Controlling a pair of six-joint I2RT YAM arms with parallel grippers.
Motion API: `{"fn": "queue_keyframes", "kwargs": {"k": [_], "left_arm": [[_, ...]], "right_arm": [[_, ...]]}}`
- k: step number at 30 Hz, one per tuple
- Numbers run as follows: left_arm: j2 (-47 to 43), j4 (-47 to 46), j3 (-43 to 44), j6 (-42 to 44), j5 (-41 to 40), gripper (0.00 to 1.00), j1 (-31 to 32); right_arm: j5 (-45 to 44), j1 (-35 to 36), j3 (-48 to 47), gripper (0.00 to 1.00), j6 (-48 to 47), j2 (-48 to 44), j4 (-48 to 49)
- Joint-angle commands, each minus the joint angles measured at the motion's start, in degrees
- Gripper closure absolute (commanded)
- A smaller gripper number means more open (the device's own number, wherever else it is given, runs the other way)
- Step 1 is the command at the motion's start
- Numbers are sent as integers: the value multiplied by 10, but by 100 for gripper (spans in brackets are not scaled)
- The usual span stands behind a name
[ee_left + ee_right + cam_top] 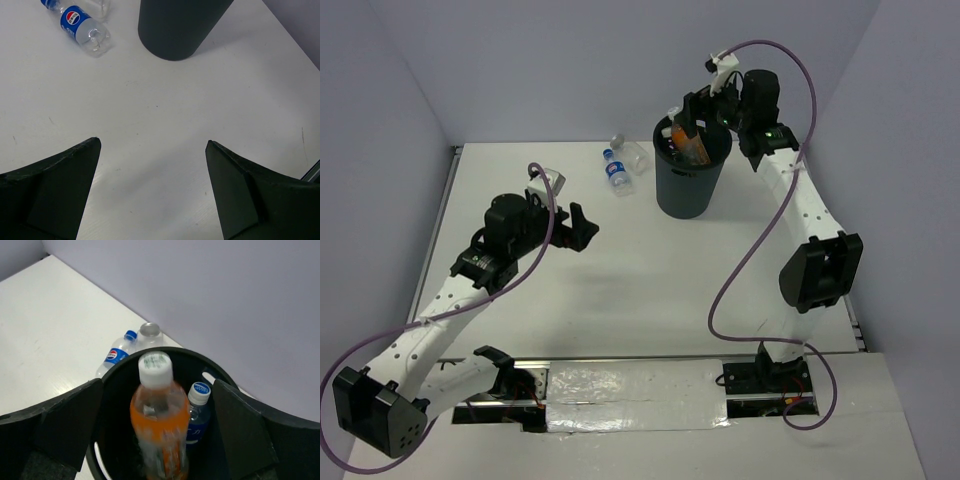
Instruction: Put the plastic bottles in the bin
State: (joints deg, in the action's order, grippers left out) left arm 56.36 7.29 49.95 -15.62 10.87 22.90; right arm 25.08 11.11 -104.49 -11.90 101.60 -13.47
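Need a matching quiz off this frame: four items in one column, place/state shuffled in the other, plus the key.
Items
1. orange bottle
2. Pepsi-label bottle
3. left end effector
4. bin

Place or state
A. open, above bare table
B. dark grey, standing upright, bottles inside
C. lying on its side outside the bin
D. upright inside the bin

Pairs: 1-D, 2-C, 3-A, 4-B

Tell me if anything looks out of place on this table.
No spill or damage shows. Two bottles are still out on the table just left of the bin: a Pepsi bottle lying on its side and a clear bottle beside it. The orange bottle is already in the bin.
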Motion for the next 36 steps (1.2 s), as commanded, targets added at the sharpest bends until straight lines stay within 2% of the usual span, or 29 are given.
{"fn": "queue_keyframes", "kwargs": {"k": [1,6,7,11,13,14,16,19,23,24,25,26,30,33,36], "left_arm": [[7,-25,23,-23,4,1,-2],[32,-18,30,-50,-35,1,-2],[38,-18,30,-59,-43,1,-3],[90,-4,40,-117,-73,10,-8],[116,-3,56,-153,-68,16,-19],[146,-3,62,-165,-68,22,-24],[183,11,98,-196,-75,27,-24],[263,34,162,-241,-77,24,-24],[389,30,248,-281,-102,11,-24],[414,31,293,-288,-106,9,-26],[436,35,319,-296,-106,3,-26],[488,42,345,-299,-106,1,-27],[608,104,527,-316,-124,1,-33],[673,138,610,-325,-152,0,-37],[722,136,642,-340,-149,0,-45]], "right_arm": [[-18,6,-1,0,12,-32,44],[-57,4,38,0,49,-106,12],[-49,5,58,0,53,-152,8],[48,6,244,0,91,-296,-2],[124,15,285,0,91,-350,-42],[146,20,314,0,70,-362,-86],[170,29,337,0,55,-387,-116],[188,29,377,0,33,-424,-137],[179,29,442,0,20,-476,-97],[176,28,446,0,16,-491,-94],[173,28,455,0,14,-497,-92],[170,28,460,0,14,-502,-86],[163,27,472,0,7,-522,-79],[160,29,472,0,4,-534,-77],[162,29,488,0,12,-548,-59]]}}
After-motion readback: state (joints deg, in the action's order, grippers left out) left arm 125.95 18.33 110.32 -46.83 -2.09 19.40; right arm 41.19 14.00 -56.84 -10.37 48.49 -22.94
